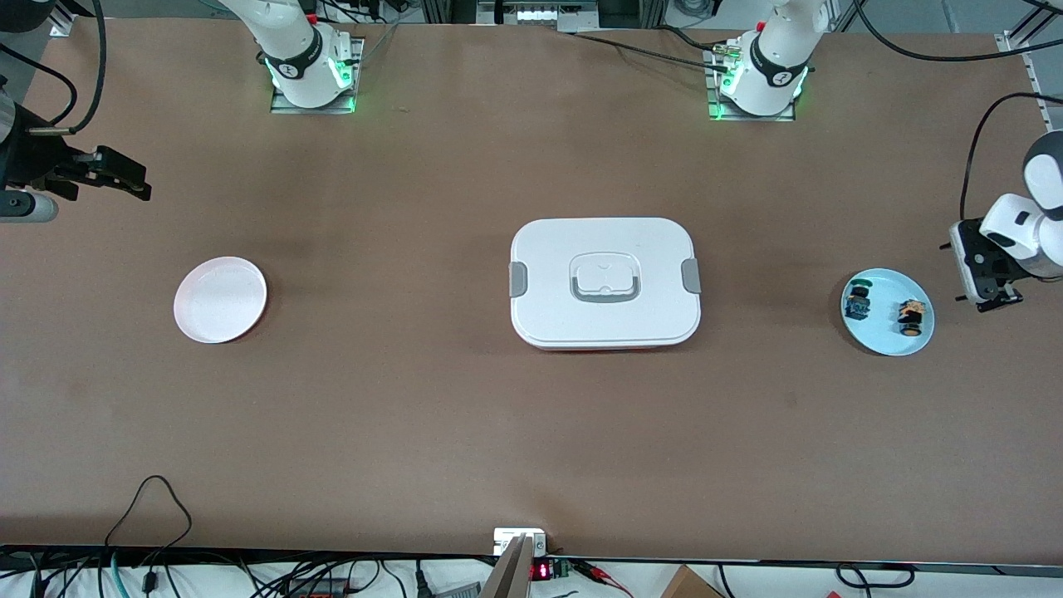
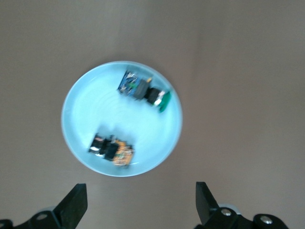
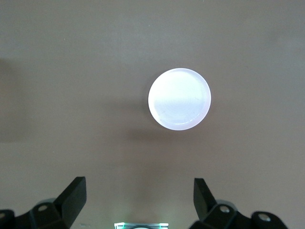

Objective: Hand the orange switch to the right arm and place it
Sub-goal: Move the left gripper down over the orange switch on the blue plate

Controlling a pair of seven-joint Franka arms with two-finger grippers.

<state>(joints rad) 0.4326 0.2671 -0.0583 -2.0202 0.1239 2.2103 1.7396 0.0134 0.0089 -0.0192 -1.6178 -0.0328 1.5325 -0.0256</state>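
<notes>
We see the left pincer [image 2: 138, 205] spread wide, empty, hovering over the surface [image 1: 465, 432] just beside the blue plate [image 1: 882, 342]. The orange switch [image 1: 911, 316] lies on that plate, the side closest to this pincer, with the green switch [image 1: 857, 302] alongside. The right pincer [image 3: 138, 200] waits, also spread, up beside the white plate [image 1: 220, 299].
</notes>
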